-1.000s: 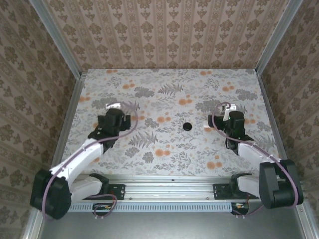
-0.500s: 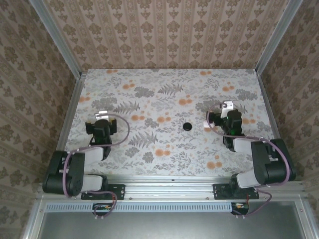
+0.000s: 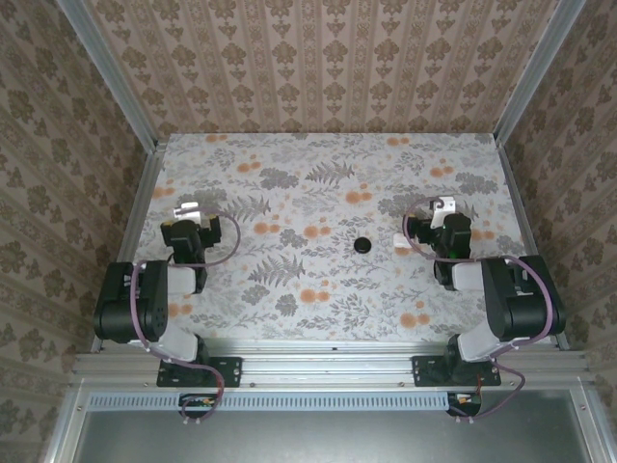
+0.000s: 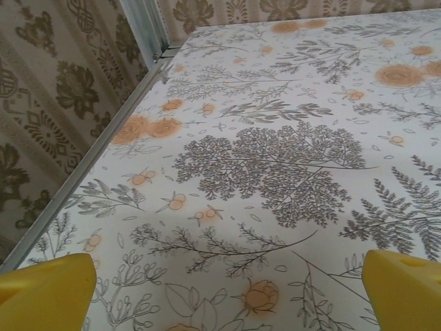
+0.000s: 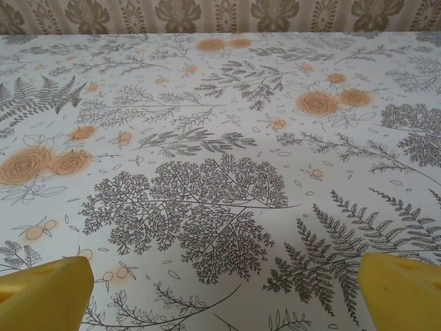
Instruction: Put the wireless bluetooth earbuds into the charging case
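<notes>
A flat table (image 3: 318,183) is lying before me, covered in a smooth printed sheet of grey ferns and leafy sprays with orange blossoms. Walls (image 3: 318,58) papered in beige and brown damask stripes are closing it in on three sides. Thin metal strips (image 4: 83,172) are running along the joins between table and wall.

The charging case (image 3: 402,248), a tiny white rounded piece, is sitting on the table right of centre. It is too small from above to show more than its colour. Just to its left, apart from it, a black disc (image 3: 362,245) is lying flat, round and dark against the pale print.

The right arm (image 3: 511,294), grey-white with black joints, is folding back on itself at the right side, its wrist just beside the case. The left arm (image 3: 145,299) is folding the same way at the left side, well apart from both objects. A thin purplish cable (image 3: 231,246) is looping off the left wrist.

The left gripper (image 4: 226,293) is hanging released, its blunt yellow fingertips (image 4: 45,289) spread wide with only bare printed table between them. The right gripper (image 5: 224,293) is likewise spread wide and holding nothing, its yellow fingertips (image 5: 403,289) sitting at the corners of its view.

A ribbed aluminium rail (image 3: 328,362) is crossing the near edge, carrying both arm bases. The middle and far half of the table are lying open. The left gripper is sitting close to the left metal edge.
</notes>
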